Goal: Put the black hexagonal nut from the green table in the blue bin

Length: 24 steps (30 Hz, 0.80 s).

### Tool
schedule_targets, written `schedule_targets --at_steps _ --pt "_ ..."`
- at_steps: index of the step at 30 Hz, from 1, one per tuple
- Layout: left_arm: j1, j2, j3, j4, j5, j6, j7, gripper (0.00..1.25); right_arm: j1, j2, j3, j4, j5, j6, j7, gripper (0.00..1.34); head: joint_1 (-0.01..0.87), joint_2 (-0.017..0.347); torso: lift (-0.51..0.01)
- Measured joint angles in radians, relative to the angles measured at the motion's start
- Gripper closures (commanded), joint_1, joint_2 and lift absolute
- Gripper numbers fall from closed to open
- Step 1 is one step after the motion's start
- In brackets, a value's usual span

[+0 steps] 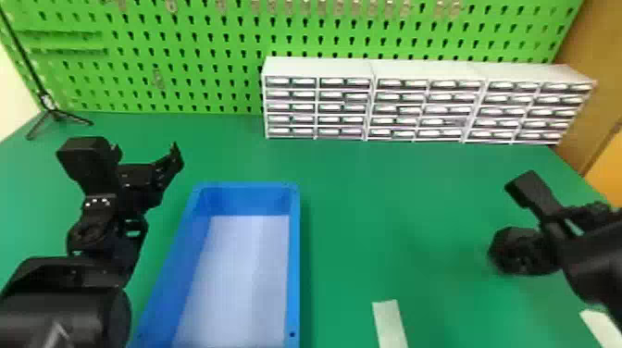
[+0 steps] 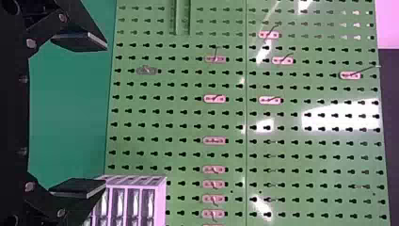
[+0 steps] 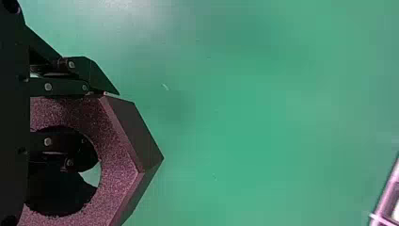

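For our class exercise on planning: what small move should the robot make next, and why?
Probably carry the black hexagonal nut leftward toward the blue bin: the right gripper holds it by its rim, one finger in the hole, and the nut is not yet over the bin.

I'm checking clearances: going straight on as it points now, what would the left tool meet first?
Likely the green pegboard at the back; the left tool seems aimed that way, though depth is hard to judge.

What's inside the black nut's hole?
One of the fingers of the right gripper, plus a sliver of green table beyond. Whatever that finger covers inside the nut can't be seen.
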Motion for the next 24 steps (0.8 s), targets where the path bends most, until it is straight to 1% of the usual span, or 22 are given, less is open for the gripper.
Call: schedule_targets --at_steps 8,13,16,21,22,24 --pt "0.0 0.0 -0.001 0.0 0.0 0.0 0.0 0.24 -0.041 -0.016 -0.014 -0.084 0.033 0.039 0.024 1.01 0.686 0.028 -0.096" --pt "0.0 0.0 0.0 0.0 0.0 0.0 0.0 0.24 -0.07 -0.018 -0.032 -0.144 0.03 0.042 0.024 1.01 0.686 0.028 -0.096" --pt "0.0 0.0 0.0 0.0 0.0 0.0 0.0 0.24 -0.095 -0.017 -0.04 -0.178 0.013 0.041 0.023 1.01 0.686 0.028 -0.096" --pt "-0.001 0.0 -0.001 0.0 0.0 0.0 0.0 0.24 -0.132 -0.017 -0.049 -0.237 -0.045 0.039 0.016 1.01 0.686 0.028 -0.096" --pt "-0.001 0.0 -0.001 0.0 0.0 0.0 0.0 0.24 -0.137 -0.017 -0.051 -0.247 -0.062 0.038 0.006 1.01 0.686 0.028 -0.096" --pt "-0.001 0.0 -0.001 0.0 0.0 0.0 0.0 0.24 -0.145 -0.015 -0.059 -0.265 -0.122 0.035 -0.035 1.01 0.686 0.028 -0.096"
